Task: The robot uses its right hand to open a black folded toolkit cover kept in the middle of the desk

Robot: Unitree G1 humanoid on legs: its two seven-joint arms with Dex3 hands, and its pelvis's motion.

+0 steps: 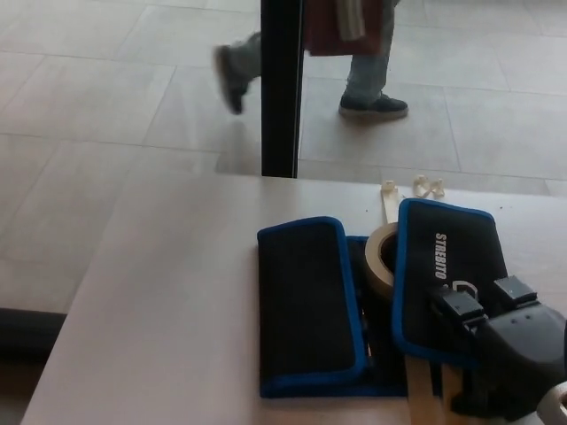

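Observation:
The black toolkit cover [306,301] with blue trim lies in the middle of the desk [168,292]. Its left flap lies flat. Its right flap [443,266], printed with white lettering, sits tilted up over a roll of tape [379,258]. My right hand [505,354] comes in from the lower right and rests over the near end of that right flap, hiding its corner. I cannot see whether the hand grips the flap. My left hand does not show.
Pale wooden strips [421,390] stick out from under the cover at the front, and one [390,199] at the back. Small white clips [430,186] lie near the desk's far edge. A black post [283,88] stands behind the desk, and a person's legs [372,80] cross the tiled floor.

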